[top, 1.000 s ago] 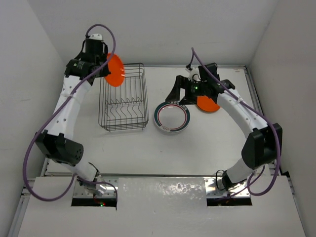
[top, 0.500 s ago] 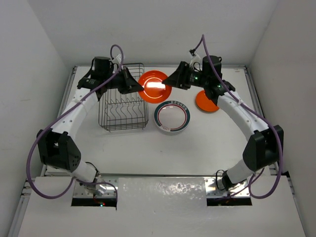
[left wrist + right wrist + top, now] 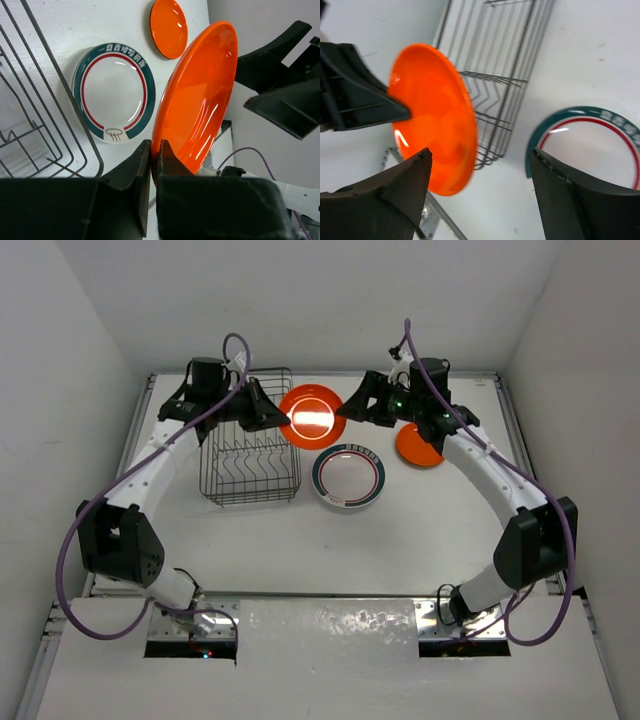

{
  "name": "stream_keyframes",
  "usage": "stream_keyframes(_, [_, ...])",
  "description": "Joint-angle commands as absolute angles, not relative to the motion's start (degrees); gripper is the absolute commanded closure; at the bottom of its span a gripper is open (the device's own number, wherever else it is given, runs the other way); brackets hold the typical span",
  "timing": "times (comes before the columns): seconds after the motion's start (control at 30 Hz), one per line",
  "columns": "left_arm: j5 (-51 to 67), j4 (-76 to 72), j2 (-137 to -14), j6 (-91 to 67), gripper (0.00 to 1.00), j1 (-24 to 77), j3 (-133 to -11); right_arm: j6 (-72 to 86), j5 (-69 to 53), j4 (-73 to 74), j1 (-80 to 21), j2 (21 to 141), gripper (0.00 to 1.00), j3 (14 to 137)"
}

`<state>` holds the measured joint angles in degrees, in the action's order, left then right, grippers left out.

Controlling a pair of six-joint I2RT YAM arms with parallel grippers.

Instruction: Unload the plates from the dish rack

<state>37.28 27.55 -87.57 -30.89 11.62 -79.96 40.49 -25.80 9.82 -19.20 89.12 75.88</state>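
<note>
Since a second ago the left arm has swung the orange plate [image 3: 312, 416] away from the rack's far-left corner and out past its right side, and the right gripper [image 3: 350, 408] has barely moved sideways. On the table [image 3: 400, 540] the rack [image 3: 250, 440] stands toward the far-left corner, and no plate shows in it. A white plate [image 3: 348, 478] lies flat near the middle, just right of the rack, and a smaller orange plate [image 3: 420, 448] lies flat farther right. The orange plate hangs in the air between the two grippers, beyond the white plate. The left gripper [image 3: 154, 150] is clamped on its rim. The right gripper's fingers stand apart, with the opposite rim in front of the gap and nothing yet pinched. The plate looks stiff, light and glossy, so likely slick and breakable if dropped. The safest hold is probably on the rim opposite the left grip, one pad on each face, secured before the left lets go.
</note>
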Motion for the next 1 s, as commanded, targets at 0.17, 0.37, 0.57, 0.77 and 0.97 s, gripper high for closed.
stream_keyframes(0.17, [42.97, 20.83, -87.71, -32.60, 1.00, 11.51, -82.18, 37.88, -30.39, 8.72, -18.54, 89.73, 0.36, 75.94])
stream_keyframes(0.37, [45.79, 17.32, -88.77, -34.54, 0.99, 11.51, -81.48, 55.42, -43.58, -12.45, -18.54, 93.51, 0.83, 73.04])
stream_keyframes(0.57, [29.67, 34.01, -91.75, -29.90, 0.00, 11.51, -90.13, 54.70, -32.74, -4.54, -13.64, 90.81, 1.00, 69.96])
stream_keyframes(0.77, [0.27, 48.77, -88.34, -23.30, 0.00, 11.43, -97.91, 50.63, -9.23, 19.34, 1.91, 86.66, 1.00, 66.54])
stream_keyframes(0.97, [-2.55, 52.90, -85.08, -18.99, 0.00, 11.43, -98.61, 44.04, -10.81, 18.98, 12.29, 91.66, 1.00, 66.00])
